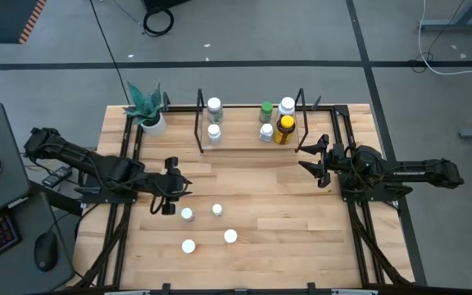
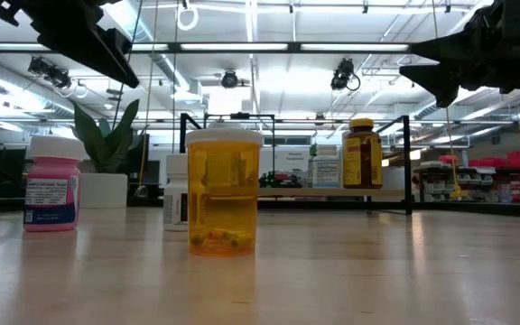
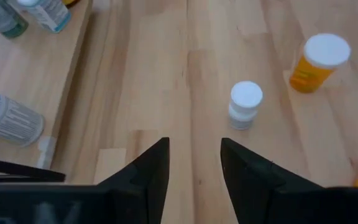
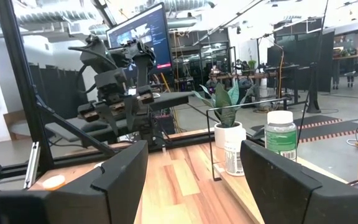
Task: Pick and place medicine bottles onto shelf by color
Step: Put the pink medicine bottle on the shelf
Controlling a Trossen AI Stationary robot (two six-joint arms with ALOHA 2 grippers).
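The shelf (image 1: 248,146) stands at the table's far middle. On it are a white bottle and a green white-capped one at its left end, and a green bottle (image 1: 266,120), two white-capped ones (image 1: 287,105) and the amber yellow-capped one (image 1: 284,129) at its right end. Several white-capped bottles stand loose on the table (image 1: 207,225); the low view shows a pink one (image 2: 52,185), a white one (image 2: 177,191) and an orange one (image 2: 224,194). My left gripper (image 1: 185,187) hovers open and empty just left of the loose bottles. My right gripper (image 1: 303,158) hovers open and empty off the shelf's right end.
A plant in a white pot (image 1: 150,115) stands left of the shelf. Black frame rails (image 1: 129,164) run along the table's left and right sides. Bare wood lies between the shelf and the loose bottles (image 1: 252,184).
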